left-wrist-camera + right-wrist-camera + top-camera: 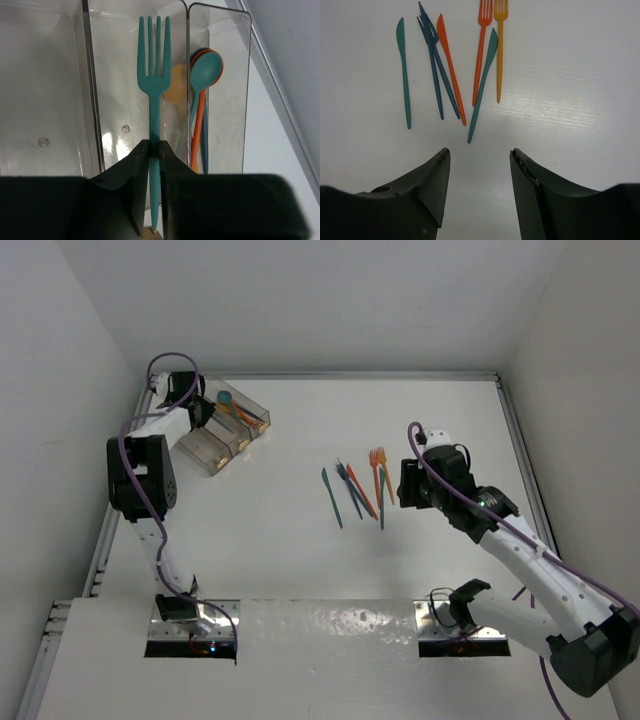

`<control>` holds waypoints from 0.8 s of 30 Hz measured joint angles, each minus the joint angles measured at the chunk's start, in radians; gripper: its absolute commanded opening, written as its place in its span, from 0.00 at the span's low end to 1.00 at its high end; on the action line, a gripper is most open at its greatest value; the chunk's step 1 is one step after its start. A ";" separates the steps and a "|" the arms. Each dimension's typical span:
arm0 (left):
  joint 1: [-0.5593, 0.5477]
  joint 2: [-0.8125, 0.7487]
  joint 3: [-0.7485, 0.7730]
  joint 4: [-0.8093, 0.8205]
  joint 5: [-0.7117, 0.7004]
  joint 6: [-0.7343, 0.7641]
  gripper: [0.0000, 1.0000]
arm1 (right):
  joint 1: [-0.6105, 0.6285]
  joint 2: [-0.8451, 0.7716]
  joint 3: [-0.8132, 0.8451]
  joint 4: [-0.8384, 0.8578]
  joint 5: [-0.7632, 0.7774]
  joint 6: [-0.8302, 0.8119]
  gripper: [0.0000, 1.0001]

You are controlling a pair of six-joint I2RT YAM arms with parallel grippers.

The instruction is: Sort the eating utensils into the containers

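Note:
My left gripper [155, 145] is shut on the handle of a teal fork [154, 75] and holds it over the middle compartment of the clear tray [90, 75]. The right compartment holds teal, orange and blue spoons [206, 70]. In the top view the tray [212, 462] sits at the far left with the left gripper [205, 410] at it. My right gripper [479, 152] is open and empty, just short of several loose utensils: a teal knife [404, 75], blue ones [437, 65], an orange knife [451, 65], an orange fork, a yellow fork and another teal knife [482, 90].
The loose utensils [358, 490] lie in the middle of the white table, left of the right gripper [405, 485]. White walls close in the table on the left, right and far sides. The tray's left compartment [40, 100] shows nothing inside.

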 measured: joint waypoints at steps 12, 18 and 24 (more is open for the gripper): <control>0.000 -0.076 -0.007 -0.016 0.030 0.033 0.50 | 0.000 0.075 0.000 0.012 0.001 -0.008 0.47; -0.042 -0.327 -0.124 -0.008 0.043 0.096 0.55 | -0.006 0.167 0.000 0.061 0.005 -0.028 0.36; -0.308 -0.513 -0.217 -0.015 0.060 0.202 0.60 | -0.063 0.338 0.001 0.126 -0.023 -0.037 0.34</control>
